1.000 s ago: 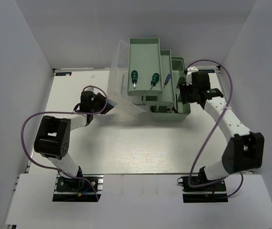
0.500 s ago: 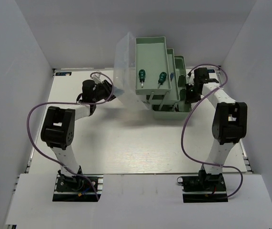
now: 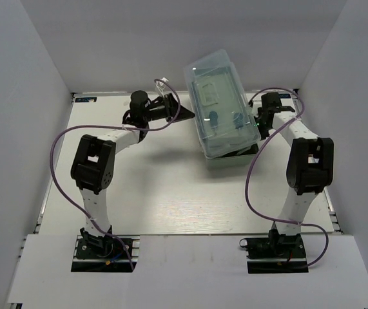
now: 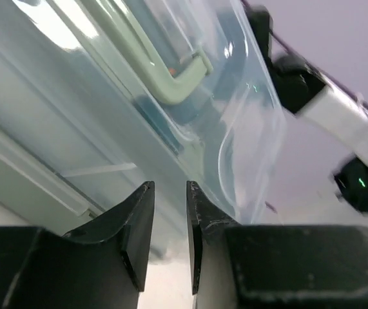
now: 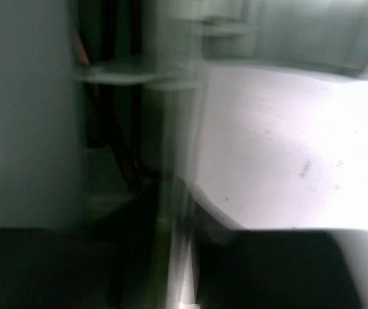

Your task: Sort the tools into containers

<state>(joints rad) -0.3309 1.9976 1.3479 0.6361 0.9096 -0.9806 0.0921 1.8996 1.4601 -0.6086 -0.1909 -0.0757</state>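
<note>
Box: pale mint-green plastic toolbox (image 3: 230,153) sits far centre-right on the white table (image 3: 171,187), skewed to the table edges.
Lid: translucent plastic lid (image 3: 213,74) is down over the trays, with the pale green carry handle (image 4: 164,71) on top.
Tools: two stubby green-handled screwdrivers (image 3: 214,118) show dimly through the lid. Other tools can't be made out, and none shows outside the box.
Progress: sorting looks done and the box looks about closed. Probably left: seat the lid, let go, pull the arms back.
Left gripper (image 4: 167,188): at the lid's left edge with a narrow gap between the jaws. Can't tell if the lid rim is pinched.
Right gripper (image 3: 260,121): tight against the box's right side. Its wrist view is a blur, so jaw state can't be told.
In the way: both arms crowd the box, and the purple cables (image 3: 256,187) loop nearby.
</note>
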